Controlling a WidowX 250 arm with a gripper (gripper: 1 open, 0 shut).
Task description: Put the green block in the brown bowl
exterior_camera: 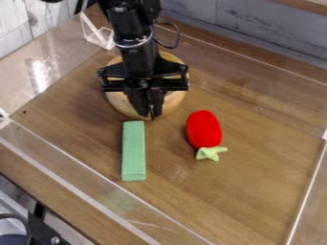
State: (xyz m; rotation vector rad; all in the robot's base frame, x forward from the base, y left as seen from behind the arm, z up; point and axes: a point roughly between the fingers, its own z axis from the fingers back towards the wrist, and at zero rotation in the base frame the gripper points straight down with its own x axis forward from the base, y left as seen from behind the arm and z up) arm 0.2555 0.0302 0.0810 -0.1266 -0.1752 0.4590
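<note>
one raised camera looks down across the wooden table [255, 191] from nearby.

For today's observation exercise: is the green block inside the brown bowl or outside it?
Outside. The green block lies flat on the wooden table, in front of the brown bowl, apart from it.

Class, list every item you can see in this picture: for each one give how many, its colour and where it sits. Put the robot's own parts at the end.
green block: one, light green, lying flat on the table, in front of the bowl and apart from it.
brown bowl: one, light-brown wood, behind the block, largely hidden by the arm.
strawberry toy: one, red with a green leaf, right of the block.
table: one, brown wood, with a clear raised rim around it.
gripper: one, black, pointing down over the bowl's front edge, shut, holding nothing.
</note>
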